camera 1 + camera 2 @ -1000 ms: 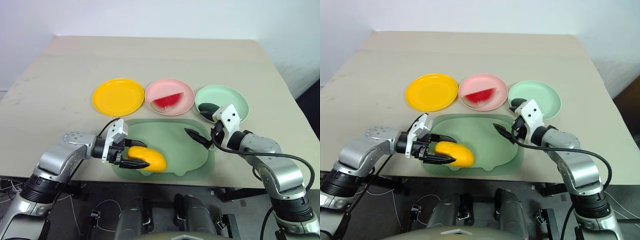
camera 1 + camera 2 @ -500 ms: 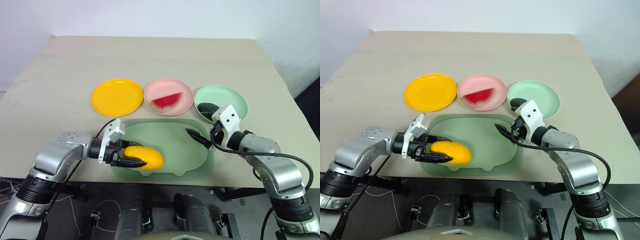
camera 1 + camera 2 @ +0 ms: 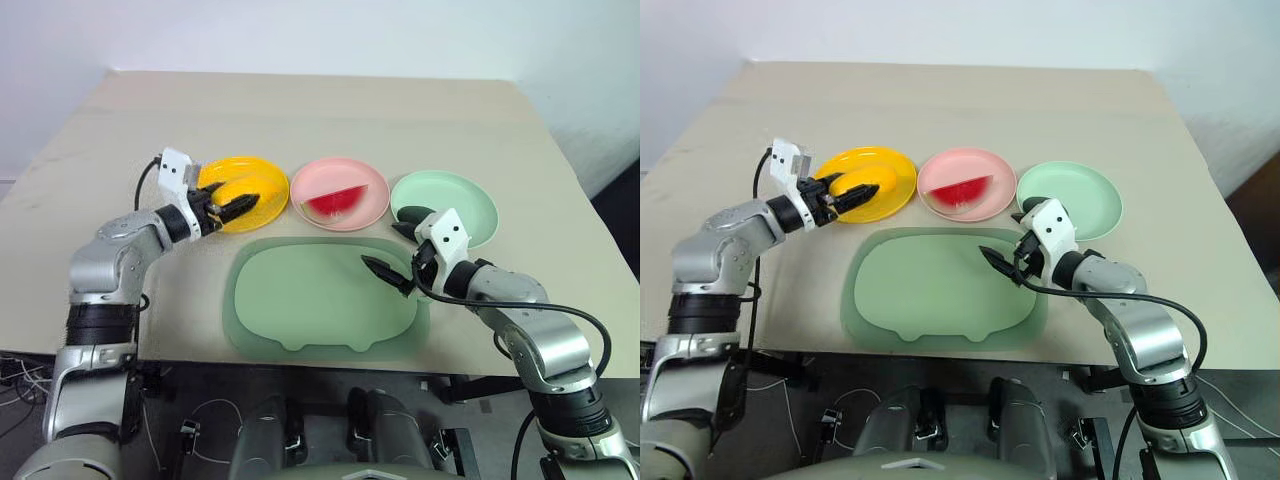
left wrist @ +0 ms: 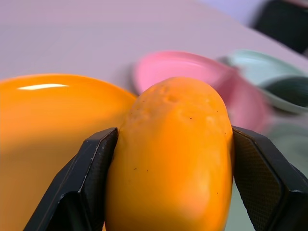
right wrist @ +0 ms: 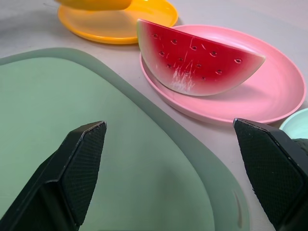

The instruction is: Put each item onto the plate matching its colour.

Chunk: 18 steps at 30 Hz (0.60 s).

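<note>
Over the yellow plate (image 3: 243, 192), the left gripper (image 3: 226, 203) clamps the smooth, rigid-looking mango (image 4: 171, 159) across its middle; likely light, possibly slippery. Over the tray, the right gripper (image 3: 386, 274) gapes wide.

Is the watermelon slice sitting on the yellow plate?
No, the watermelon slice lies on the pink plate, while the yellow plate sits beside it.

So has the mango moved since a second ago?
Yes. The mango, in the left gripper, went from the tray to over the yellow plate.
</note>
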### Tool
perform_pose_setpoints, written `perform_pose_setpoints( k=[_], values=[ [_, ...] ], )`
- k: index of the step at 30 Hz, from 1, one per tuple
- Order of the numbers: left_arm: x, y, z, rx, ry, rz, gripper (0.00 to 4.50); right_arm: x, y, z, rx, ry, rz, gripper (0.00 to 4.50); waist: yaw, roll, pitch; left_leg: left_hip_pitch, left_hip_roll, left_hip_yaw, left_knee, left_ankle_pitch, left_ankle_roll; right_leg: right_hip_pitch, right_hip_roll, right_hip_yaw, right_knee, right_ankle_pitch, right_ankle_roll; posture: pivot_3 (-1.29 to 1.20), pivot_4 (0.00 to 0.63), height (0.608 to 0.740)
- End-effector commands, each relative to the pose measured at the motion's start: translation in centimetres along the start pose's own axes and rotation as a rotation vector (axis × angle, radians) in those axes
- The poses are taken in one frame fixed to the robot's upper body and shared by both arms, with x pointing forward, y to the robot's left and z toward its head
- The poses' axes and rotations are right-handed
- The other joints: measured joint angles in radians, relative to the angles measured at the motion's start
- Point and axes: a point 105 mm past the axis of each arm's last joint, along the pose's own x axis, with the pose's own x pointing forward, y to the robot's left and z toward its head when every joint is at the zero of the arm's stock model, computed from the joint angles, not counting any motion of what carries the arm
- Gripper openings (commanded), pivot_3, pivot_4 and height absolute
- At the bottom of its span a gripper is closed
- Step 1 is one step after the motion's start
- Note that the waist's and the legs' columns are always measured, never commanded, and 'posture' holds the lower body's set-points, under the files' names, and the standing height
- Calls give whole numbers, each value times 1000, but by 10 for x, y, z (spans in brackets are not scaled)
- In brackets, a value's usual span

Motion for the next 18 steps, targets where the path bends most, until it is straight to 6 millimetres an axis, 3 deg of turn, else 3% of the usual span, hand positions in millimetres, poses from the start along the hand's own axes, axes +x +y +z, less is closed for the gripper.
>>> perform_pose_setpoints(
  k=[1,6,10,15,18],
  values=[
    [11,19,15,86,-64,144,3194,1,-3,14,-38,-53,-8,4500,0,0,0,0,0,0,0,0,0,0,0,0,0,0,0,0,150,696],
    [22,37,7,130,-37,265,3194,2,-3,14,-42,-51,-7,4500,-2,0,0,0,0,0,1,0,0,-1,0,0,2,0,0,0,150,696],
    [27,40,-4,144,-16,275,4464,4,-1,16,-45,-55,-1,4500,-2,0,0,0,0,0,2,0,1,-1,0,0,4,0,1,0,150,696],
    [25,42,-10,127,-10,263,4464,2,-2,18,-42,-66,-3,4500,-1,-1,0,0,0,0,4,-1,1,-2,-1,0,6,-1,1,0,150,696],
    [20,41,-3,136,-42,250,4464,0,1,21,-24,-90,17,4500,-2,-1,0,-1,0,0,4,-1,2,-1,-1,0,6,-1,1,0,150,696]
  ],
)
